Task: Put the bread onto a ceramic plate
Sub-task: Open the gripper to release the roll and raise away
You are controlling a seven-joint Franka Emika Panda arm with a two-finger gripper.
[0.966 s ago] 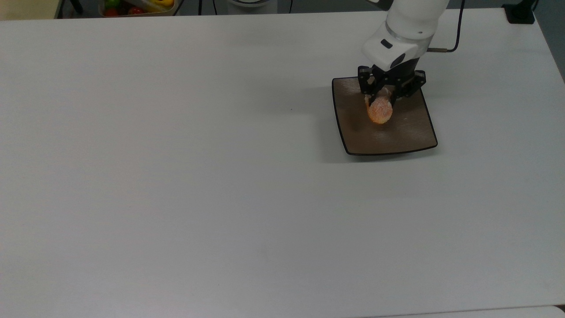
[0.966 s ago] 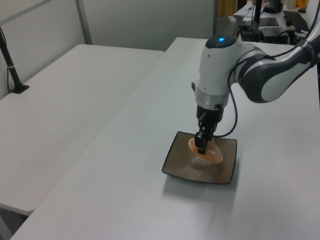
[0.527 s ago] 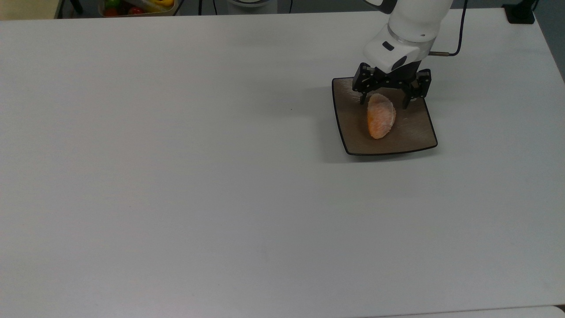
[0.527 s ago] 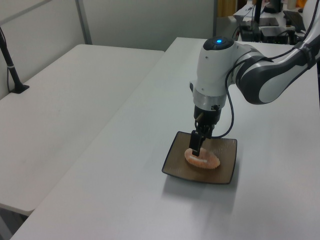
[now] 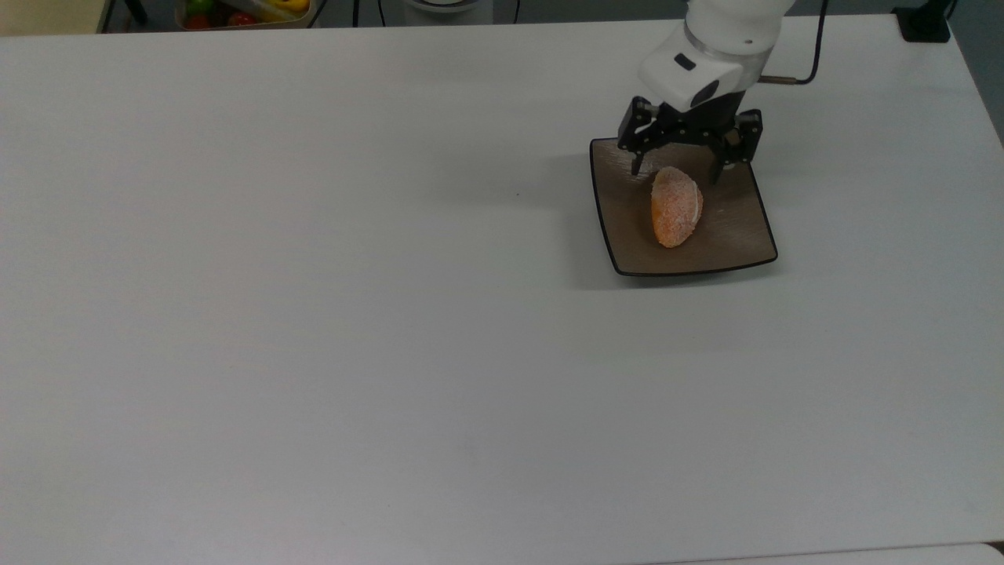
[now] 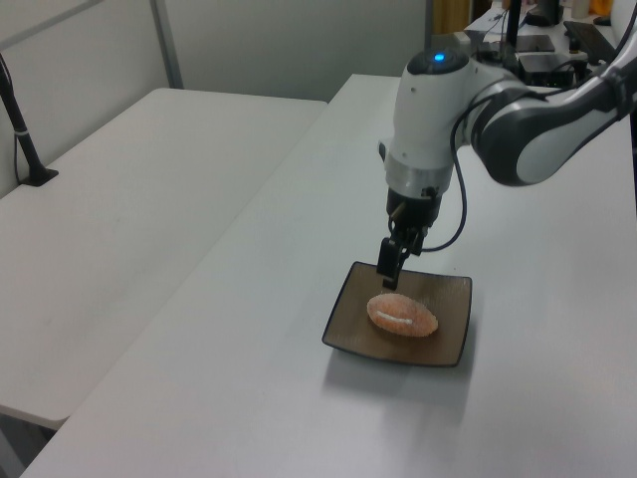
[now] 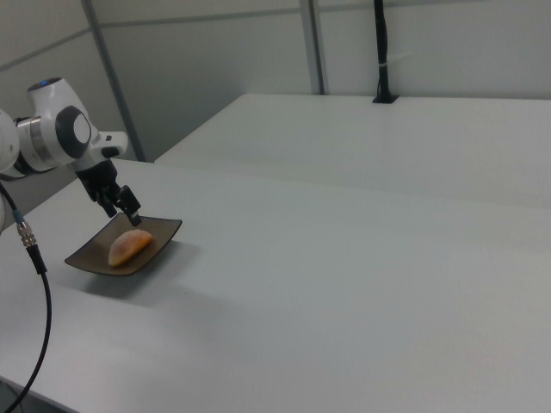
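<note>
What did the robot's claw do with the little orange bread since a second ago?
The black two-finger gripper let go of the small sugar-dusted orange bread roll, opened and lifted away. The roll tipped over and now lies flat on the square brown ceramic plate. The plate stayed put.

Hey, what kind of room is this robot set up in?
Probably a lab or office: long plain white tables, grey partition walls, and desks with electronics behind the white robot arm.
</note>
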